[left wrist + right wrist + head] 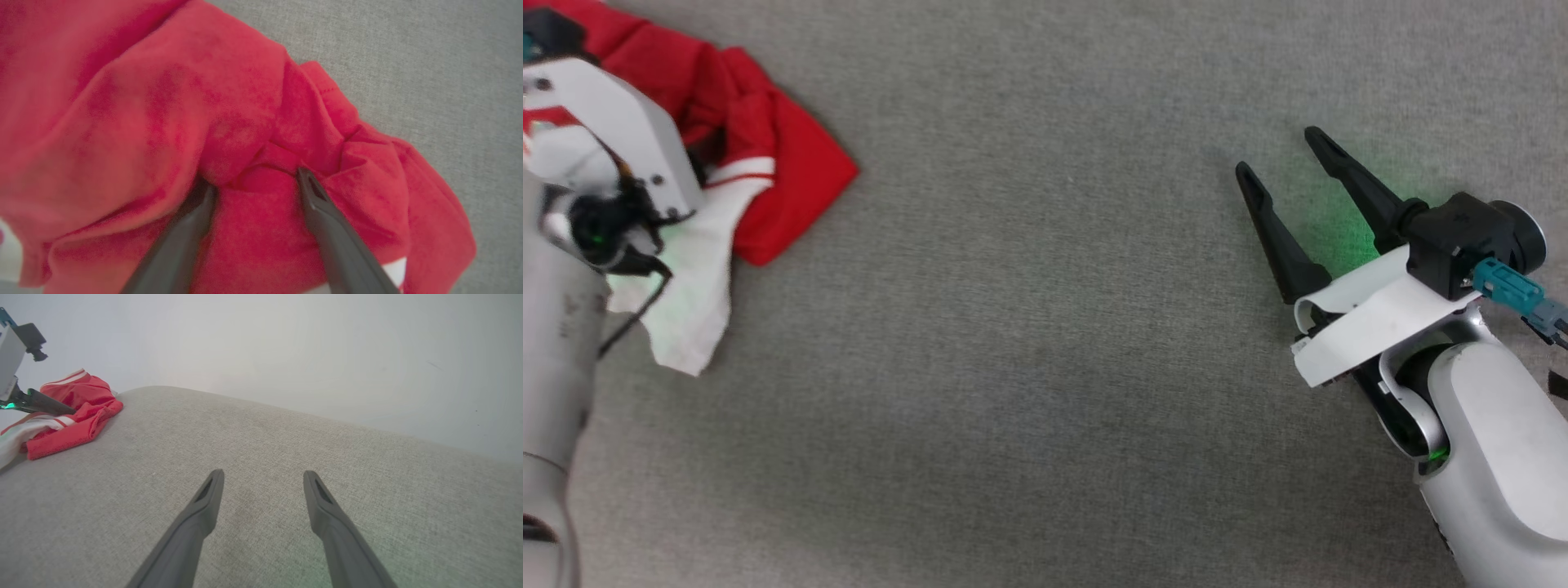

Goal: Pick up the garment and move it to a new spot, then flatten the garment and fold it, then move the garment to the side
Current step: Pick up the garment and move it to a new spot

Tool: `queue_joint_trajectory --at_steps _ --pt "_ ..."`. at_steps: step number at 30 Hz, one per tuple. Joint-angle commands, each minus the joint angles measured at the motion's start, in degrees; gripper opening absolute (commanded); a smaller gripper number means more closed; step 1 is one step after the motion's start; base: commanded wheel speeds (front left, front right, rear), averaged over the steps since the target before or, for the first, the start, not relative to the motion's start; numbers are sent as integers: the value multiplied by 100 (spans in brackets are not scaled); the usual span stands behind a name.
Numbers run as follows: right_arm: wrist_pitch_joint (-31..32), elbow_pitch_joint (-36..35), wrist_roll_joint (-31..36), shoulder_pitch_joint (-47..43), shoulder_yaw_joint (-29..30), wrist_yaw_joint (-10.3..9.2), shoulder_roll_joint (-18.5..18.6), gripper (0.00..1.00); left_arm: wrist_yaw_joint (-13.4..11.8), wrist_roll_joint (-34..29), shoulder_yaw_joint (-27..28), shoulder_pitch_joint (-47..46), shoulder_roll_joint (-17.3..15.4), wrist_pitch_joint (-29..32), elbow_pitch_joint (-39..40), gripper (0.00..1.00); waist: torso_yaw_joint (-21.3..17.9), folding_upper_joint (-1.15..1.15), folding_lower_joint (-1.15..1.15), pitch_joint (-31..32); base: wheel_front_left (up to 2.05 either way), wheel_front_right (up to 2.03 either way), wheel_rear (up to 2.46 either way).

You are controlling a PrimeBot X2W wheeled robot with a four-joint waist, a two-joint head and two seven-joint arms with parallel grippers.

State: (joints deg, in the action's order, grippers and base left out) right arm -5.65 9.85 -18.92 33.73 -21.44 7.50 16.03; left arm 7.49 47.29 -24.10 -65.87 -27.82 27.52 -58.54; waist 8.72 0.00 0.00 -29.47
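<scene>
2 splayed pincers, left pincer (253, 179) in crumpled soft red garment (163, 102), right pincer (263, 474) above grey weave (1029, 327)

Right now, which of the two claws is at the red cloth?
The left gripper: spread open, it pokes into a fold of the red garment. The right gripper, also open, sits well apart over the bare grey surface.

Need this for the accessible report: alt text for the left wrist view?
The open left gripper has its two dark fingers astride a bunched fold of the crumpled red garment, one tip tucked under the cloth. A grey surface shows at the upper right, and a bit of white trim at the bottom right.
</scene>
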Motion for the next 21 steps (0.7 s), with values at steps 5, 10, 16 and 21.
queue_joint_trajectory --at_steps 5,10,16,21 --pt "98 -174 95 163 -101 -2 -38 100 -10 342 -270 150 109 423 -384 100 -292 0 0 -437 0 0 0" --pt "182 -359 132 252 -158 -2 -56 100 -9 612 -412 290 243 733 -569 100 -391 0 0 -579 0 0 0" --pt "243 -509 183 146 -178 -2 -86 100 -3 908 -637 492 384 908 -467 100 -423 0 0 -594 0 0 0" --pt "212 -499 154 87 -172 -2 -119 100 24 1195 -778 571 269 800 -154 0 -419 0 0 -442 0 0 0"
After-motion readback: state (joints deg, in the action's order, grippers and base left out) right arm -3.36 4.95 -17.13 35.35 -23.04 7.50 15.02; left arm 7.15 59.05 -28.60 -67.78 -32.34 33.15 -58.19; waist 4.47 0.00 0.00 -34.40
